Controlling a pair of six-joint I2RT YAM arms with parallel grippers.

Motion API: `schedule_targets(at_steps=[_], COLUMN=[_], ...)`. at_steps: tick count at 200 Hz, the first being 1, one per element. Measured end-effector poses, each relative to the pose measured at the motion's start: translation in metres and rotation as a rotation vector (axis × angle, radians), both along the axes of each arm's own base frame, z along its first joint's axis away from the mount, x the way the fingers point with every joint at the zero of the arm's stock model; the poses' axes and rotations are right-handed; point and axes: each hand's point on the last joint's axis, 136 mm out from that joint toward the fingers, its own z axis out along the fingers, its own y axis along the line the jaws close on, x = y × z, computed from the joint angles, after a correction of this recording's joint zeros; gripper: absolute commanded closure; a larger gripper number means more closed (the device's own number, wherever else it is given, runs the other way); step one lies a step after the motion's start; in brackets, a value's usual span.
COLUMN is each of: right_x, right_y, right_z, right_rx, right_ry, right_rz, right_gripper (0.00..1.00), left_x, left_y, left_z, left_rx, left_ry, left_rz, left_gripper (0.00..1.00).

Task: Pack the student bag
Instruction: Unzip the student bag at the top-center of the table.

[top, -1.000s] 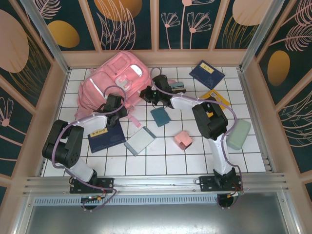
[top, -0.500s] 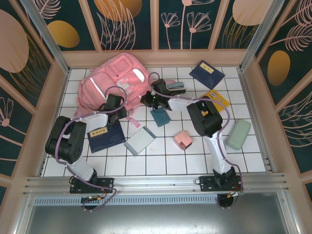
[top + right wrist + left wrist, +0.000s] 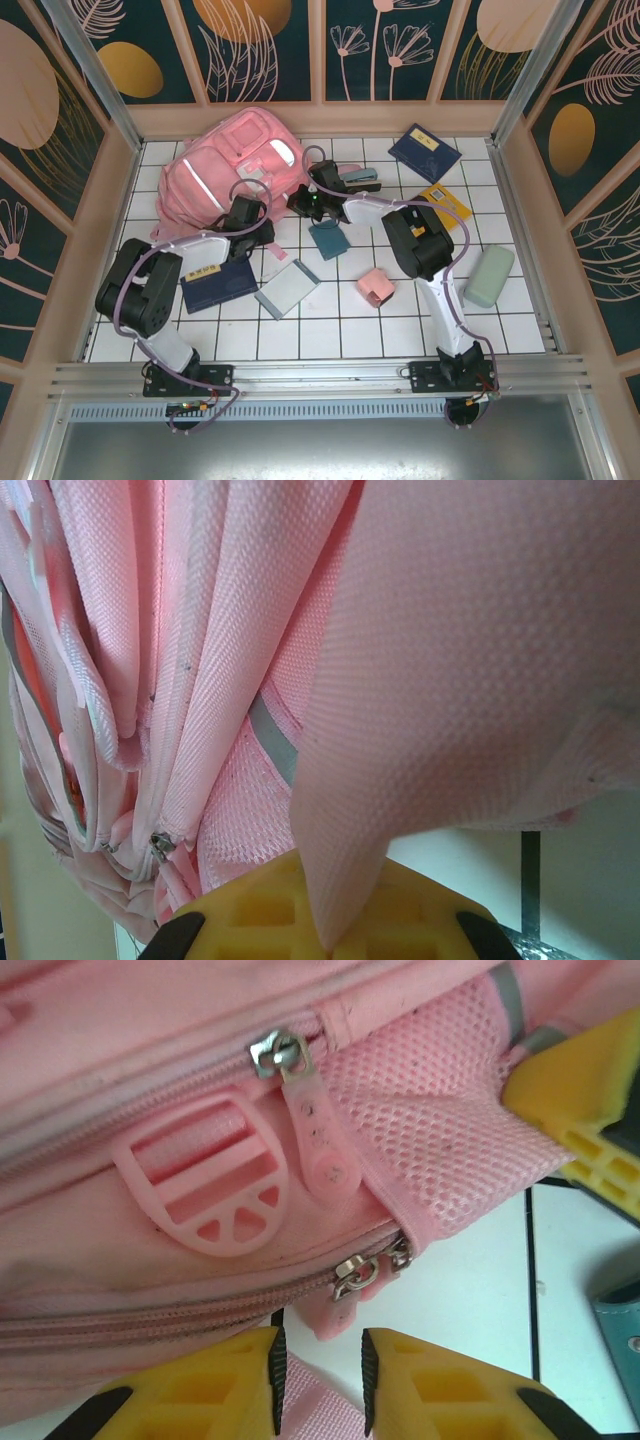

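The student bag [image 3: 235, 165], a large pink backpack, lies at the back left of the tiled floor. My left gripper [image 3: 252, 216] is at its near edge. In the left wrist view it [image 3: 320, 1385] stands slightly open, with a pink zipper pull tab [image 3: 340, 1315] hanging just ahead of the fingertips and a pink strap [image 3: 312, 1402] lying under the gap. A second zipper pull [image 3: 318, 1135] and a pink buckle [image 3: 205, 1188] show above. My right gripper [image 3: 302, 200] is at the bag's right side, shut [image 3: 330, 942] on a fold of the bag's pink fabric [image 3: 440, 680].
A dark blue book [image 3: 218, 284], a grey notebook [image 3: 287, 288] and a teal notebook [image 3: 328, 240] lie near the arms. Farther right are a small pink box [image 3: 376, 287], a pale green case [image 3: 489, 275], a yellow book [image 3: 445, 203] and another blue book [image 3: 424, 150]. Wooden walls enclose the floor.
My left gripper has slid right along the bag's near edge and opened a little. The right gripper has kept its hold on the fabric, and the bag has shifted slightly.
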Motion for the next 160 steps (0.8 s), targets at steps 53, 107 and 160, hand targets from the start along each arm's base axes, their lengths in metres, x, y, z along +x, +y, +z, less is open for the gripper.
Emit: schedule_targets(at_steps=[53, 107, 160], right_x=[-0.001, 0.000, 0.000], right_y=[0.000, 0.000, 0.000], right_z=[-0.001, -0.001, -0.001], right_rx=[-0.002, -0.003, -0.003], right_ry=[0.003, 0.003, 0.003], right_rz=[0.000, 0.000, -0.001], right_gripper=[1.00, 1.00, 1.00], left_x=[0.002, 0.006, 0.007], left_y=[-0.001, -0.002, -0.003], left_z=[-0.020, -0.026, -0.024], left_rx=[0.002, -0.003, -0.003], left_ry=[0.026, 0.024, 0.019], left_rz=[0.012, 0.021, 0.018], left_gripper=[0.71, 0.80, 1.00])
